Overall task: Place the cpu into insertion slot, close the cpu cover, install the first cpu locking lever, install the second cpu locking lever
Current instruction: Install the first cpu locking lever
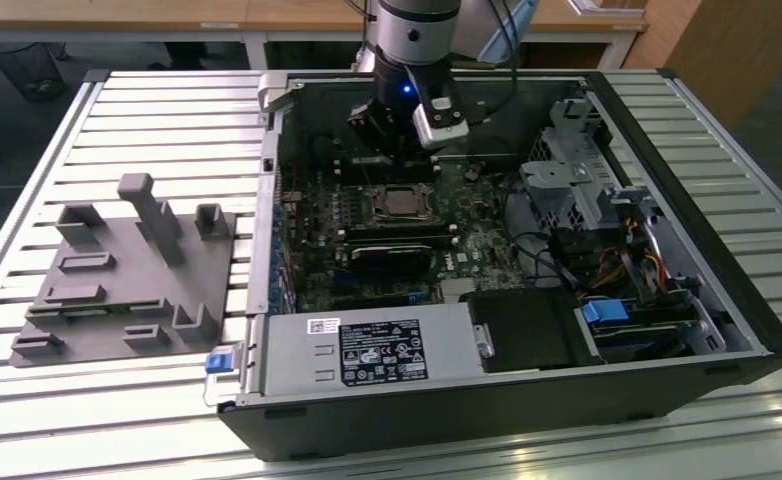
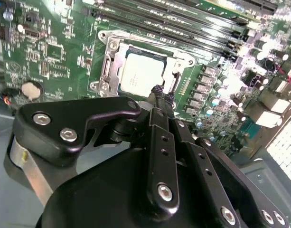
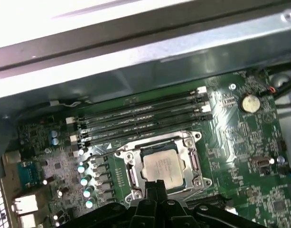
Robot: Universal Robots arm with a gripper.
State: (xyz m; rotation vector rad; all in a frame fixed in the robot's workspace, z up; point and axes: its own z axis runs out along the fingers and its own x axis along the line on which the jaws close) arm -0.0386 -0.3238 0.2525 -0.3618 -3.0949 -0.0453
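— Cpu (image 2: 143,70) first: where does it lie?

— Let me work down to it. A slatted metal tabletop (image 1: 124,110) carries everything. The open computer case (image 1: 498,420) lies on its side and spans the tabletop from the middle to the edge on the exterior view's right. A grey moulded fixture (image 1: 124,270) lies near the edge on the exterior view's left, close beside the case.

— And inside the case?

— The green circuit board (image 1: 471,210) lies flat on the case floor, and the arm (image 1: 411,30) reaches down over it by the far wall. The long black memory slots (image 3: 140,118) run just beside the insertion slot (image 2: 107,71). The cpu rests in that slot, silver top up, with the metal cover frame (image 3: 192,164) lying flat around it.

— What about the end effector (image 2: 159,91)?

— It's clenched, with the fingertips (image 3: 155,186) drawn together right at the edge of the slot's metal frame. Nothing is pinched between them, but I cannot tell whether the levers are latched.

— Anything smaller?

— A round coin cell (image 3: 250,102) lies on the board, apart from the slot.
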